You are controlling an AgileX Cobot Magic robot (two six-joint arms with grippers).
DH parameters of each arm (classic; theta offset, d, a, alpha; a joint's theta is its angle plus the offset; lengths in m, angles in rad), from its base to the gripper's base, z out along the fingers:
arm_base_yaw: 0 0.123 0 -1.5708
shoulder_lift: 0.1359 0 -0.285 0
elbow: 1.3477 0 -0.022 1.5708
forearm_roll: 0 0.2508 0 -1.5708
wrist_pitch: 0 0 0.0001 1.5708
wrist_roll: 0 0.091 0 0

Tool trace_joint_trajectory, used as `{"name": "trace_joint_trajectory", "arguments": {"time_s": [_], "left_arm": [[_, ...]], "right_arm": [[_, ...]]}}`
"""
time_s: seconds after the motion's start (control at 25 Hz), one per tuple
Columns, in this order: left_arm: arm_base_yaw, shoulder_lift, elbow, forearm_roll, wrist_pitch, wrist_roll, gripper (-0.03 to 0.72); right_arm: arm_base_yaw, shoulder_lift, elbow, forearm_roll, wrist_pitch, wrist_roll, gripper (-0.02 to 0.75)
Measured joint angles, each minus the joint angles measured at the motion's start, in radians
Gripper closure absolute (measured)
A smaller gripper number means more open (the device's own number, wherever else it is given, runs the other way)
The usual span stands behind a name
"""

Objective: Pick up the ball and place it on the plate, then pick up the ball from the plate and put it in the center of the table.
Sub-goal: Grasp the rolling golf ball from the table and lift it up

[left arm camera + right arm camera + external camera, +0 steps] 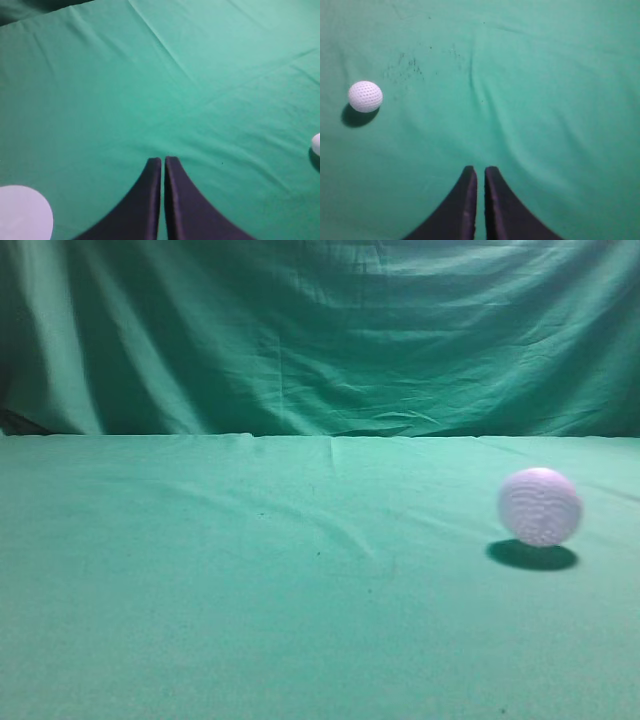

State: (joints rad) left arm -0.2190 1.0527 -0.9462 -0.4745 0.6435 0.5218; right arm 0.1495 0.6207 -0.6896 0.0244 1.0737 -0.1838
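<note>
In the exterior view, the camera looks low along the bench (250,620), which is covered in teal-green cloth with shallow wrinkles. The ball (540,506), white and dimpled, sits on the right side of the cloth with a dark shadow just under it. A draped green curtain (320,330) hangs behind the far edge. Neither arm nor the plate shows here.

In the left wrist view, the left gripper (163,160) hangs above bare cloth, its two dark fingers drawn together with only a thin slit between them and nothing held. At the lower left corner lies part of a pale round plate (22,212), cut off by the frame edge and seen in no other view. At the far right edge a sliver of the ball (316,143) is just visible, well apart from both gripper and plate.

In the right wrist view, the right gripper (478,170) is likewise closed to a narrow slit, with nothing in it. The ball (365,96) rests on the cloth at the upper left, well apart from the fingertips, and its dimples are clear here. A scatter of small dark specks (407,67) marks the cloth near it.
</note>
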Motion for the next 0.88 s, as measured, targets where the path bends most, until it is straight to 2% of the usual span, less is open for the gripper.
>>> {"name": "trace_joint_trajectory", "arguments": {"time_s": [0.16, 0.44, 0.64, 0.88], "left_arm": [[-0.009, -0.088, 0.104, 0.078, -0.036, -0.06, 0.688], [-0.009, -0.268, 0.298, 0.111, -0.141, -0.087, 0.688], [-0.009, -0.337, 0.368, 0.17, -0.153, -0.103, 0.688], [-0.009, -0.342, 0.389, 0.193, -0.155, -0.109, 0.688]], "right_arm": [[0.0, 0.0, 0.0, -0.002, 0.014, 0.0, 0.688], [0.037, 0.064, -0.001, -0.006, 0.045, 0.0, 0.688], [0.051, 0.123, -0.002, -0.012, 0.046, 0.008, 0.688], [0.101, 0.261, -0.003, -0.017, 0.042, 0.049, 0.688]]}}
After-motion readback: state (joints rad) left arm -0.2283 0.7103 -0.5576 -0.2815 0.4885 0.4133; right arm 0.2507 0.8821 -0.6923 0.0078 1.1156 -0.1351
